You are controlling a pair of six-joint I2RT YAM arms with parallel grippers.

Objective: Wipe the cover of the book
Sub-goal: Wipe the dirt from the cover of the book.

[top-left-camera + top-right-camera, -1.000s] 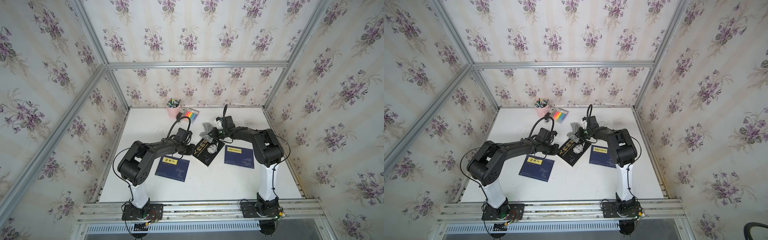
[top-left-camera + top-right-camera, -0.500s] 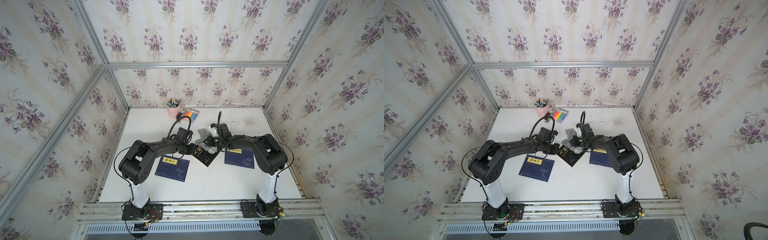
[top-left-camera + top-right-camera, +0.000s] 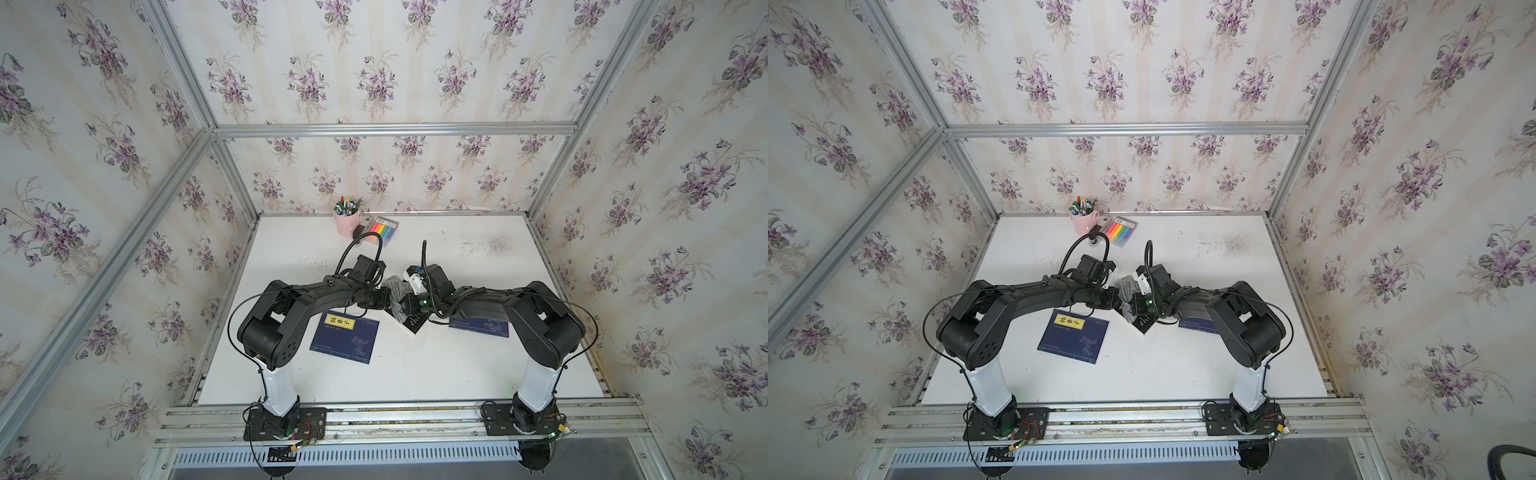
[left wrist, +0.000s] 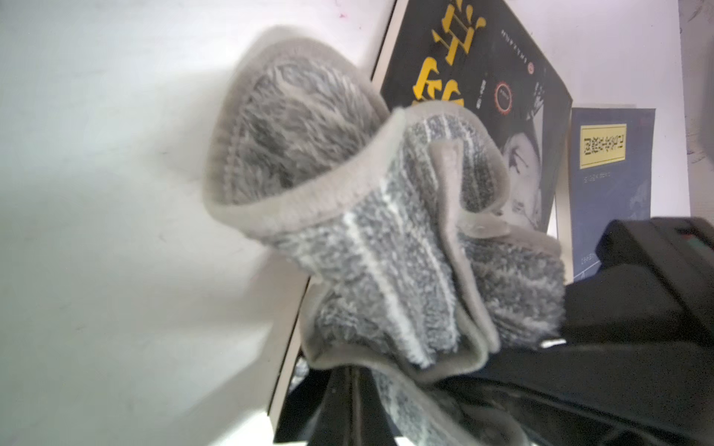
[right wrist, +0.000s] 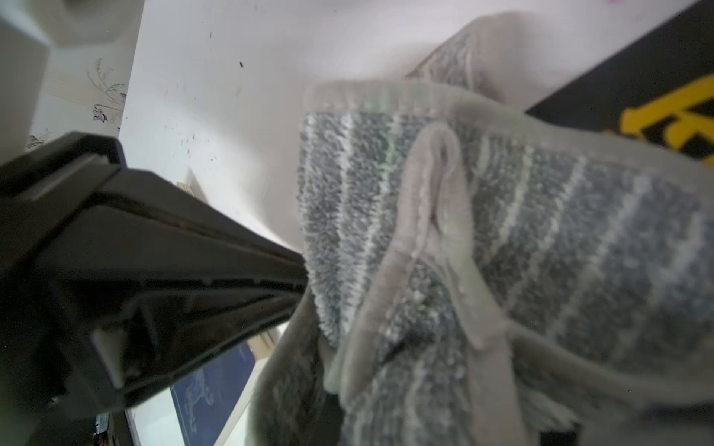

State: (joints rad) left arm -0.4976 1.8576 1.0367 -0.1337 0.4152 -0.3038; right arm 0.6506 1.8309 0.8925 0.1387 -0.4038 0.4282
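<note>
Looking down on a white table inside a booth of flowered wallpaper. At the table's centre, a black book with yellow lettering, lying flat and turned askew. Meeting over its 10 o'clock side, two black arms.

Right gripper clenched tight on a bunched grey striped cloth. Cloth draped across part of the book's cover and spilling past the edge onto the table.

Left gripper pinched fully closed, reaching in from 9 o'clock, its tip at the book's edge and touching the cloth's hem. Cannot tell whether anything is caught between its jaws.

At 7 o'clock from the black book, a dark blue booklet with a yellow label, lying clear of both arms. At 3 o'clock, a second blue booklet, partly hidden under the right arm.

At the table's far edge, near 11 o'clock, a pink cup of pens. Just beside the cup, at its 3 o'clock, a flat pack of coloured markers.
</note>
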